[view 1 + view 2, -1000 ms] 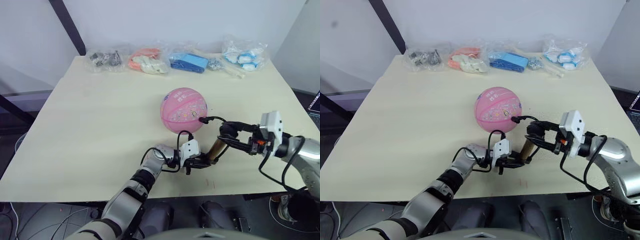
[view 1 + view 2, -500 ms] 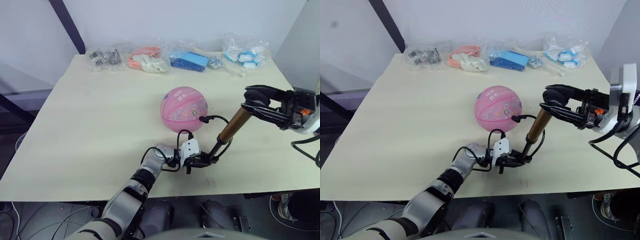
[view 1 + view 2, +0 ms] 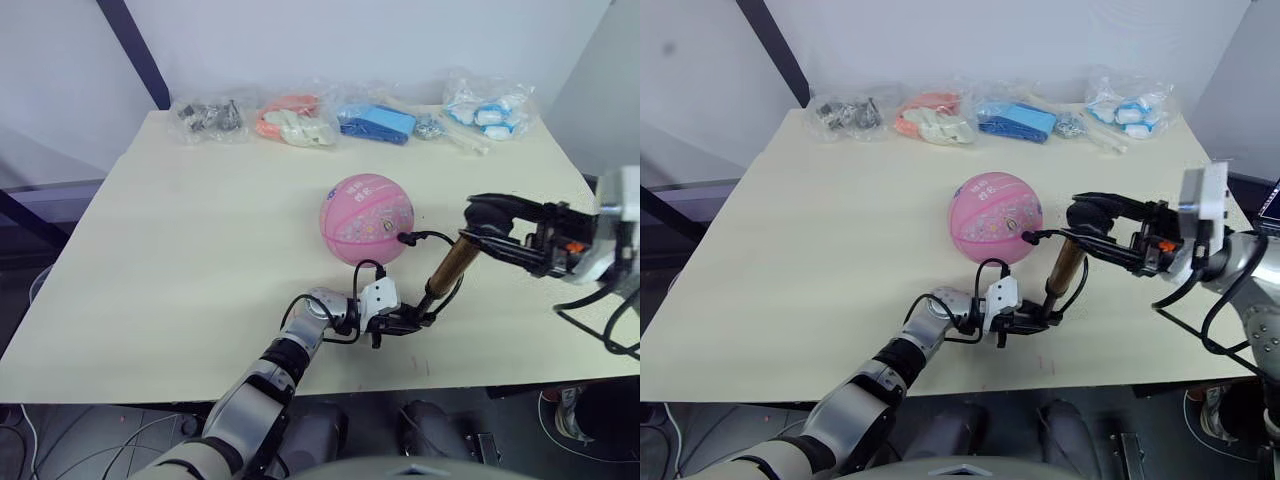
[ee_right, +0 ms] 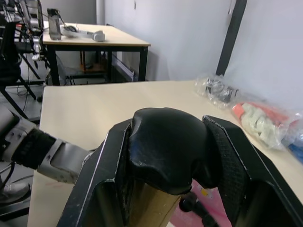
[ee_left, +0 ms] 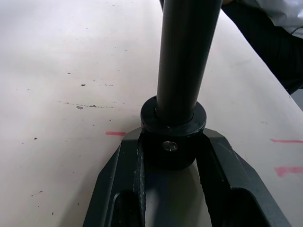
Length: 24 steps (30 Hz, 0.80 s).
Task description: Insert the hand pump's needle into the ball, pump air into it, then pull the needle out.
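Two grippers share the hand pump (image 3: pixel 447 268) right now; the left gripper (image 3: pixel 415 320) has its jaws clamped on the pump's black bottom end, low by the near edge of the table (image 3: pixel 180 280); the right gripper (image 3: pixel 487 222) has its jaws squeezed on the black handle (image 4: pixel 165 146) at the top of the gold tube; the pump leans up from the left gripper toward the right one. The pink ball (image 3: pixel 367 219) sits on the table just behind the pump; the thin black hose (image 3: pixel 432 236) curls from the pump over to the ball's right side, and its tip touches the ball there; the needle is too small to see, so it looks pushed in, but I cannot be sure. I think the job now is pumping air; to do it well, the left gripper should hold the bottom very steady, and the right one should push and pull straight along the tube, not sideways; a crooked push could tug the hose and roll the ball, since nothing holds the ball in place.
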{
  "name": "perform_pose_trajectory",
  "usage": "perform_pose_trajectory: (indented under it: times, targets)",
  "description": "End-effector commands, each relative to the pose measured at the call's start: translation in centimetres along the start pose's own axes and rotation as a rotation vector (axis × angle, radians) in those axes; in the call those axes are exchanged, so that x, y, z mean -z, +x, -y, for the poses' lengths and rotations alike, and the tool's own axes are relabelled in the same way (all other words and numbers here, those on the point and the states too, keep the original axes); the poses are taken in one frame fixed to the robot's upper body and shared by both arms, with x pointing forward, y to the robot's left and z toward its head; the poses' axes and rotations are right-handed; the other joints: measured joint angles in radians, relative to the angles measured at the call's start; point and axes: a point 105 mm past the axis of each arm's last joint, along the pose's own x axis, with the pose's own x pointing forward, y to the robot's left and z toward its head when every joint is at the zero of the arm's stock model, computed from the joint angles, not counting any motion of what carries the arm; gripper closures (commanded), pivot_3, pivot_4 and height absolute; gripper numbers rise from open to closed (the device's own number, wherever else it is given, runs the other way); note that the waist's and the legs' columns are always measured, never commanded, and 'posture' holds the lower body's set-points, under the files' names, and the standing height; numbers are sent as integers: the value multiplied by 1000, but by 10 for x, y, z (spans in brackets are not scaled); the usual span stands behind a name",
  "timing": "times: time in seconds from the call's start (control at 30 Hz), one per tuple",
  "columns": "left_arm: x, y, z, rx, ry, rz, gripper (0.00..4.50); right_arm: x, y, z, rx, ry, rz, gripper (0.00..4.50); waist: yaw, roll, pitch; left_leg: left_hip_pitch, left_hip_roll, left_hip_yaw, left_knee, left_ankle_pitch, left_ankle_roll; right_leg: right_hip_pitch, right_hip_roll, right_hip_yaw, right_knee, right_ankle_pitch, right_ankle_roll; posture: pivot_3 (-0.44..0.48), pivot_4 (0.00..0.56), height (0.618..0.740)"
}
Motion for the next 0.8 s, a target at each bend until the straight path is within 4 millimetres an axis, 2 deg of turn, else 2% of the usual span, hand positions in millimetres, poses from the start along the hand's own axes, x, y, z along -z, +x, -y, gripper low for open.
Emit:
perform_pose_trajectory:
  times: [0.03, 0.1, 0.33, 0.47, 0.6, 0.73, 0.8]
  targets:
    - [35, -10, 9, -2, -113, -108, 3422, 49, 13, -23, -54, 118, -107, 2594, 0, -3, -3, 0, 0, 0, 0, 0, 0, 0, 0, 0, 0, 0, 0, 0, 150, 740]
    - [35, -10, 9, -4, -113, -109, 3422, 69, 16, -30, -45, 134, -135, 2594, 0, -4, -7, 0, 2, -1, 0, 0, 0, 0, 2, -1, 0, 0, 0, 0, 150, 740]
    - [35, -10, 9, -3, -114, -109, 3422, 109, 9, -37, -23, 129, -224, 2594, -1, -6, -12, 2, 2, 0, 0, 0, 0, 0, 3, 0, 0, 0, 0, 0, 150, 740]
    - [35, -10, 10, -2, -115, -108, 3422, 115, 8, -38, -21, 132, -234, 2594, -1, -5, -13, 3, 2, 0, 0, 0, 0, 1, 3, 0, 0, 0, 0, 0, 150, 740]
    - [35, -10, 9, -2, -115, -108, 3422, 101, 11, -35, -34, 114, -183, 2594, -1, -4, -13, 3, 3, 0, 0, 0, 0, 1, 3, 0, 0, 0, 0, 0, 150, 740]
    - [36, -10, 10, -2, -117, -109, 3422, 51, 11, -21, -40, 78, -45, 2594, -1, -2, -11, 0, 2, 0, -1, 0, 0, 0, 3, 0, 0, 0, 0, 0, 150, 740]
    - [36, -11, 11, -1, -117, -109, 3422, 33, 8, -16, -35, 54, -17, 2594, 0, 0, -8, -1, 1, 0, 0, 0, 0, -1, 2, 0, 0, 0, 0, 0, 150, 740]
